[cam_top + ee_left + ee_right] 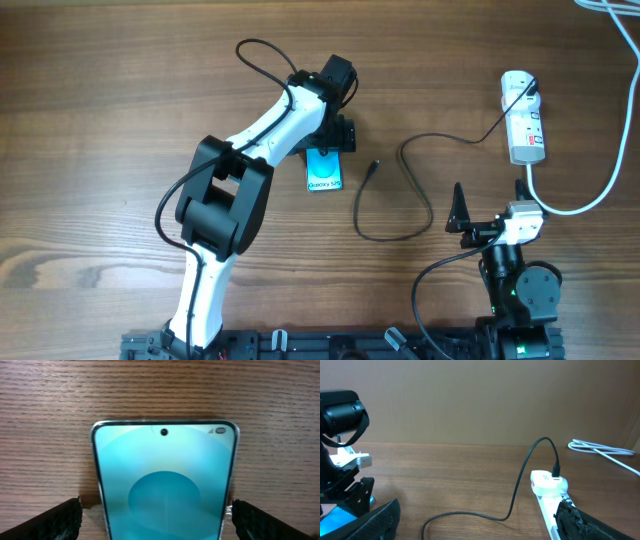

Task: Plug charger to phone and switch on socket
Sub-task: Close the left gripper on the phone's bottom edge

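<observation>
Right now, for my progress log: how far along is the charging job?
Done: the charger plug sits in the socket. In hand: the left gripper, open, straddles the phone. Left: the connector tip lies loose beside the phone, unplugged; the switch position cannot be read.

Even, soft light; phone (164, 485) screen glows, slightly blurred close up; shadows faint.

The phone (163, 475) fills nearly all the room between the fingers (60, 522) of our left claw (157, 522); ahead lies bare table (160, 390).
</observation>
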`<state>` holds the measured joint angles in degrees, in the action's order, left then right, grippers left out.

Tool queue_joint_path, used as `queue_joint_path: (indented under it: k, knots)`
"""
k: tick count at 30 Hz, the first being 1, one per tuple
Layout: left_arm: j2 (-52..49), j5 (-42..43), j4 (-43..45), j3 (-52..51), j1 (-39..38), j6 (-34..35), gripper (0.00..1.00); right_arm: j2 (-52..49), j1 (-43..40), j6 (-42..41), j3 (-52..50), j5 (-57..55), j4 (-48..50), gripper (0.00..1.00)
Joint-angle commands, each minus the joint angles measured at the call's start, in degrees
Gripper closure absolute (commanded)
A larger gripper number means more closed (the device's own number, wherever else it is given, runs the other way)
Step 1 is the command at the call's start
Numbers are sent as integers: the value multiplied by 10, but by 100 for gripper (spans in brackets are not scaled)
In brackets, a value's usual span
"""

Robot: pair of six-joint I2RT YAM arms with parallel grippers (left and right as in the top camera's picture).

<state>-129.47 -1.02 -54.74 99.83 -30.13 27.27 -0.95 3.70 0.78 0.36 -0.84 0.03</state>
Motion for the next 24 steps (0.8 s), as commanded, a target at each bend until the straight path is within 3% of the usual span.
queue_joint_path:
  k: [1,24]
  knots:
    - [-7,14,2,-6,-4,2,0,0,0,7,-1,8,3,0]
    - [-8,-5,0,-30,-4,2,0,0,0,7,-1,8,3,0]
